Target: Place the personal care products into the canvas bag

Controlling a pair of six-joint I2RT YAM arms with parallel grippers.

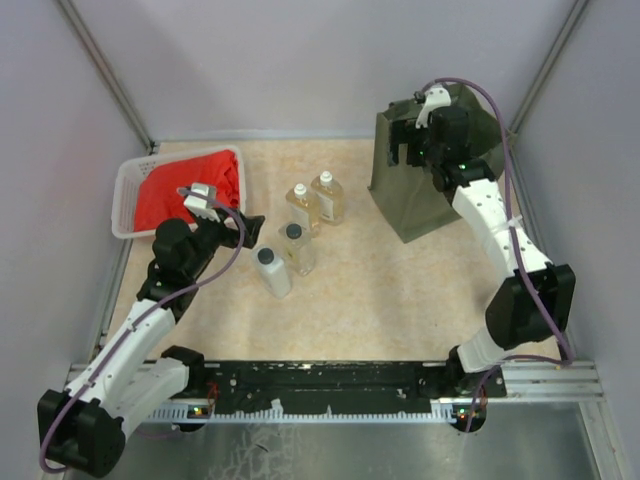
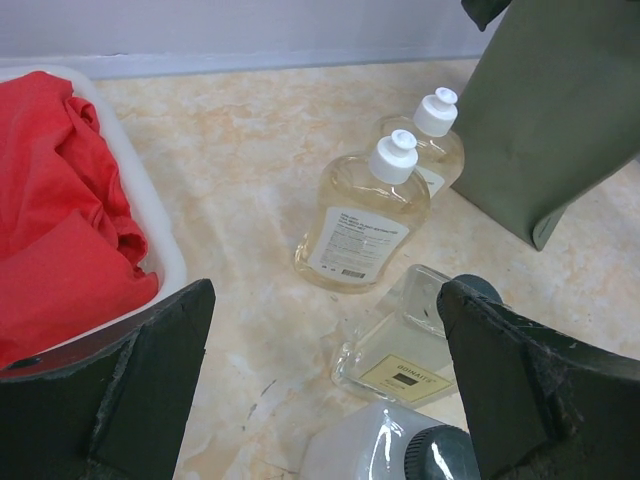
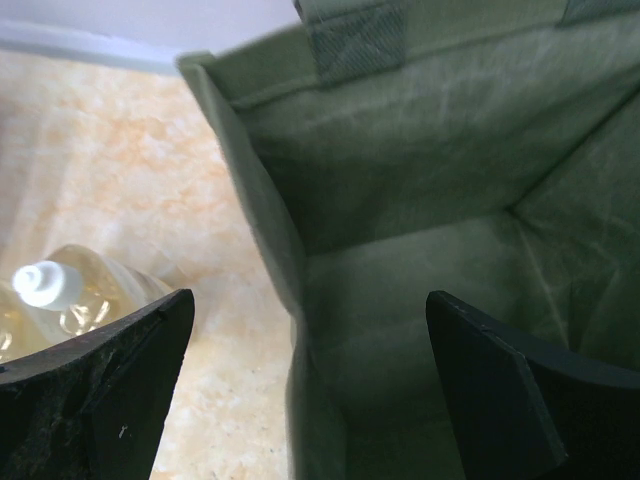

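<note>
Four bottles stand in the middle of the table: two amber bottles with white caps (image 1: pixel 300 205) (image 1: pixel 328 197), a clear bottle with a black cap (image 1: pixel 297 248) and a white bottle with a dark-grey cap (image 1: pixel 272 271). My left gripper (image 1: pixel 250 228) is open and empty, just left of the clear bottle (image 2: pixel 410 350) and above the white bottle (image 2: pixel 370 455). The olive canvas bag (image 1: pixel 425 195) stands upright at the back right. My right gripper (image 1: pixel 400 150) is open and empty at the bag's top left edge, its jaws straddling the bag's left wall (image 3: pixel 270 230). The bag's inside (image 3: pixel 430 280) looks empty.
A white lattice basket (image 1: pixel 125 190) holding a red cloth (image 1: pixel 180 190) stands at the back left, close behind my left gripper. Grey walls enclose the table at the back and on both sides. Both amber bottles stand left of the bag.
</note>
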